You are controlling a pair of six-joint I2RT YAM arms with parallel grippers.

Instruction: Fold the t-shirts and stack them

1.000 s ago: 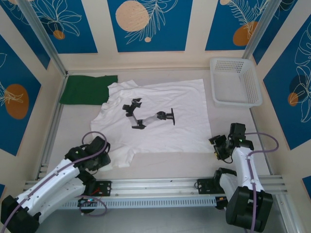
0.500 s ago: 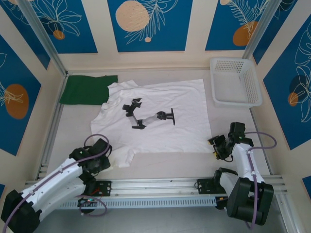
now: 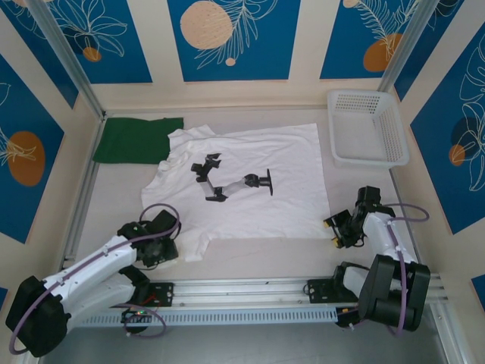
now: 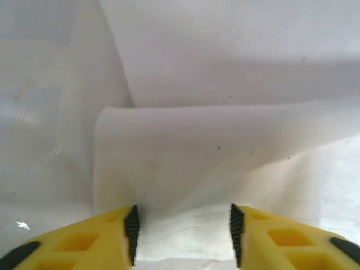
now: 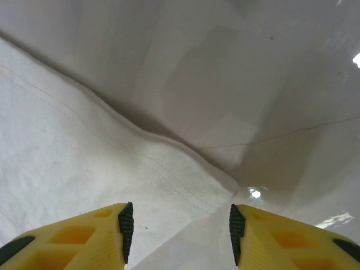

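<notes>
The green shirt [image 3: 136, 139] is seen folded at the far left of the bench [image 3: 265, 254], touching the white shirt [image 3: 250, 205], which is spread flat. Within the last second the left end effector [image 4: 183, 225] has been lowered at the near sleeve and the right end effector [image 5: 179, 225] lowered at the near hem corner. Both are held open, with cloth between the jaws, so a two-handed grasp for the first fold is judged imminent.

Close view over the left gripper [image 4: 183, 233], its yellow jaws spread apart low in the frame. A folded flap of the white t-shirt [image 4: 225, 157] lies between them on the pale tabletop [image 4: 39, 112].
</notes>
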